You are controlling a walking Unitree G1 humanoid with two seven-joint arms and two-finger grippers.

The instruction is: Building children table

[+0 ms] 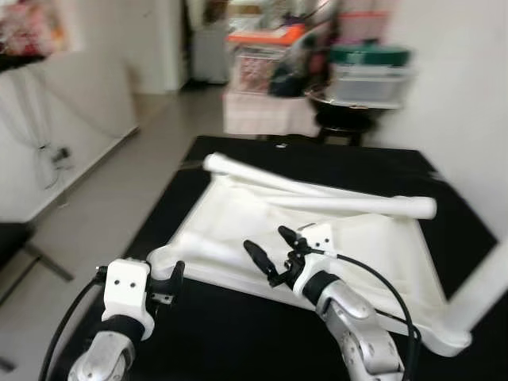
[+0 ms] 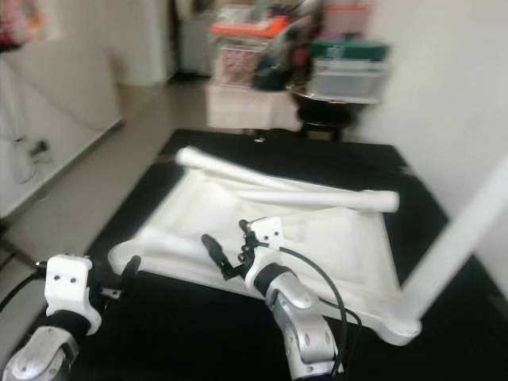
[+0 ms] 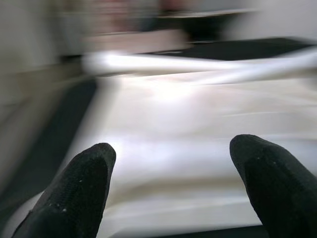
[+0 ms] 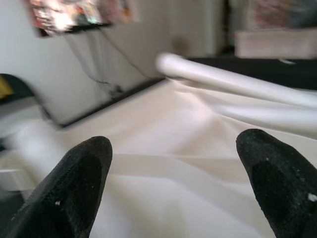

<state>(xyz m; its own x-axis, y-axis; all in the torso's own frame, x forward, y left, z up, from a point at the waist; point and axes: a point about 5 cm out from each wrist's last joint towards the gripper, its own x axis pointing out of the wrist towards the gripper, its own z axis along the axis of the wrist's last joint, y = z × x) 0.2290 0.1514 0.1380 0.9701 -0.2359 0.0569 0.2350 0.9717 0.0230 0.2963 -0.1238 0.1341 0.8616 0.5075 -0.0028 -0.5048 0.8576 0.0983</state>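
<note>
Apparently white tabletop (image 1: 317, 230) lies beneath both spread jaws.

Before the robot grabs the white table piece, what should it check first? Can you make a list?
1. Left tool open: ok, fingers apart in its wrist view.
2. Right tool open: ok, fingers spread.
3. White tabletop lying flat on the black mat: ok.
4. Three white legs folded down on the tabletop: not ok, they might swing out if it is lifted.
5. Corner leg firmly attached: cannot tell.
6. Picture sharp: not ok, blurred.
</note>
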